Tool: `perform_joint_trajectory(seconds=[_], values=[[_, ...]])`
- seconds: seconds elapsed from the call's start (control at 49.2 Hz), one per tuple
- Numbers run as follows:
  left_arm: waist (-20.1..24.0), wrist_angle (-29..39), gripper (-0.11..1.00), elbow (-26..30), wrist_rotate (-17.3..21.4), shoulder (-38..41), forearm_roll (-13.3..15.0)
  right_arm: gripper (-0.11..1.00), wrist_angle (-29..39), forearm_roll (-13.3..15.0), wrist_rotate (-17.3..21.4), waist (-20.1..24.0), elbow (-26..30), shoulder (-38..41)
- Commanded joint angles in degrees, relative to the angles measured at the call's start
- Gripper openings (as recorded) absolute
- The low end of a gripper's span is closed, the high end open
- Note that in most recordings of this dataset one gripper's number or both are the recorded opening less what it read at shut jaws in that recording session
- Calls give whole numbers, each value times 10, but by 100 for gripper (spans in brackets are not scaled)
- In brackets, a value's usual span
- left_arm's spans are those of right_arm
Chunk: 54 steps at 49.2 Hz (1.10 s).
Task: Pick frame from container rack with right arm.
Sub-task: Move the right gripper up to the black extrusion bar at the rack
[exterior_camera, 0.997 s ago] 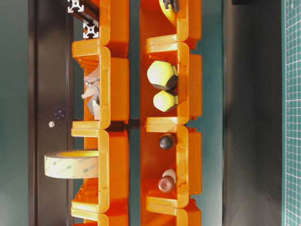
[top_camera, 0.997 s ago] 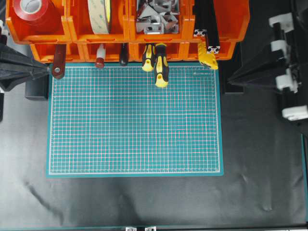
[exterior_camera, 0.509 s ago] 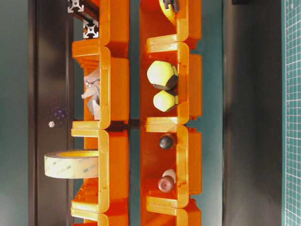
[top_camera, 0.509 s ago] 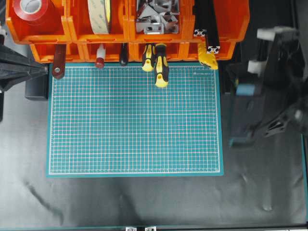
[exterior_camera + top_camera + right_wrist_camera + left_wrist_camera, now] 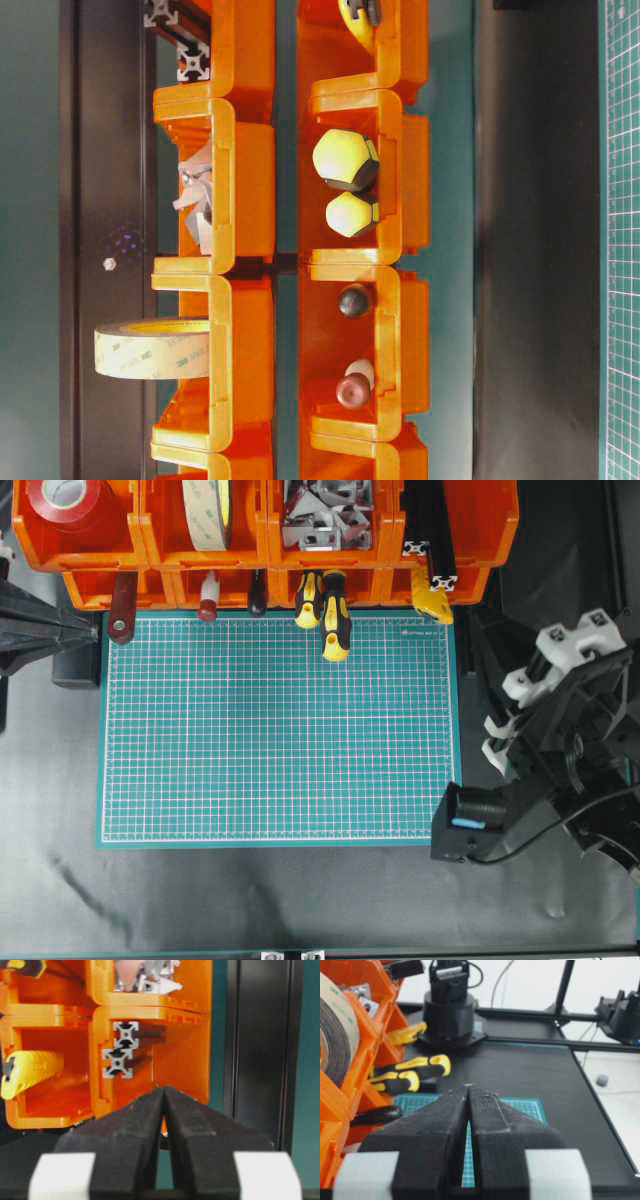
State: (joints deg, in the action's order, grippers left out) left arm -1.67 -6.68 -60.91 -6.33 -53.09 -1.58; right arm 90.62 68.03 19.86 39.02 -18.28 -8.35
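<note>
Swinging down from the right edge since the earlier overhead frame, the black jointed right arm with white gripper blocks [image 5: 560, 750] now sits beside the green gridded mat's [image 5: 280, 730] lower right corner, partly cut off. Its right gripper [image 5: 164, 1091] is pressed together and empty, as is the left gripper [image 5: 468, 1088]. Two slim black slotted aluminium frames [image 5: 120, 1052], pale cross-shaped ends outward, lie stacked in the two-tier orange plastic container rack's [image 5: 480, 520] upper right bin, their lengths mostly hidden.
</note>
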Motion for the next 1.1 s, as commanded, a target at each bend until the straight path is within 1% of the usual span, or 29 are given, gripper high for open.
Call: perform_joint_trajectory(seconds=[0.0, 0.041, 0.142, 0.203, 0.285, 0.346, 0.407, 0.448, 0.57, 0.651, 1.078], values=[[-1, -3, 0, 15, -2, 3, -3, 2, 4, 2, 6, -2, -7, 0], [-1, -3, 0, 15, -2, 3, -3, 6, 0, 1, 6, -2, -10, 4], [-1, -3, 0, 14, -2, 2, -3, 21, -5, 2, 7, -4, -14, 11], [-1, -3, 0, 13, -2, 2, -3, 34, -5, 3, 8, -3, -20, 16], [-1, -3, 0, 13, -3, 2, -3, 57, -4, 6, 11, -4, -29, 21], [-1, -3, 0, 13, -3, 3, -3, 72, -4, 13, 12, -6, -38, 26], [0, -3, 0, 12, -3, 3, -3, 81, -7, 24, 18, -11, -50, 30], [0, -3, 0, 13, -3, 4, -3, 83, -8, 33, 27, -17, -60, 32], [1, -4, 0, 12, -4, 5, -3, 80, -13, 52, 61, -38, -78, 33], [1, -3, 0, 12, -4, 5, -3, 80, -17, 64, 70, -50, -83, 33], [4, -3, 0, 9, -4, 5, -3, 80, -58, 76, 73, -91, -85, 43]])
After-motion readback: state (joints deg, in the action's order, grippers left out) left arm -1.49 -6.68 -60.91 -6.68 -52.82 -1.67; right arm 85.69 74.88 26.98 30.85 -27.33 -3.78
